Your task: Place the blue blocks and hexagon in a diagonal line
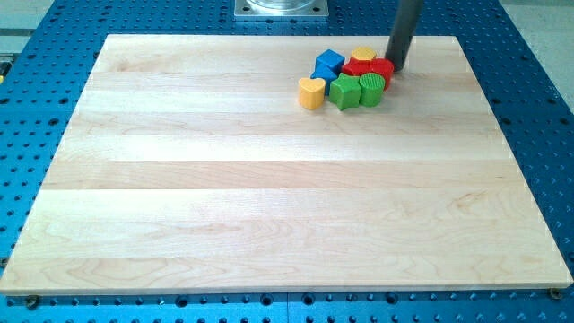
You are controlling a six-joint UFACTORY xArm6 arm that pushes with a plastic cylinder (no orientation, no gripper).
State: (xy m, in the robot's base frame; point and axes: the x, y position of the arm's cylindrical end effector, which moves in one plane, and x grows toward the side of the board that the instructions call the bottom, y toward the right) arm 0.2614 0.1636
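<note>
My tip (pixel 395 68) rests on the wooden board (pixel 269 197) near its top edge, right of the middle, touching or just beside the right end of the red block (pixel 377 67). I have no fingers to open or close, only this straight dark rod, and it holds nothing. All the blocks sit in one tight cluster just to the view's left of my tip. The blue cube (pixel 330 61) stands at the cluster's top left, with a second blue block (pixel 321 74) peeking out just below it, its shape mostly hidden. The yellow hexagon (pixel 363 56) lies at the top of the cluster, behind the red block and just beside my rod. In front of the red block sit a green star-like block (pixel 344 91) and a rounded green block (pixel 371 88), touching each other. The yellow heart (pixel 311 92) lies at the cluster's left end, just beside the green star-like block. The board rests on a blue perforated table (pixel 538 108).
</note>
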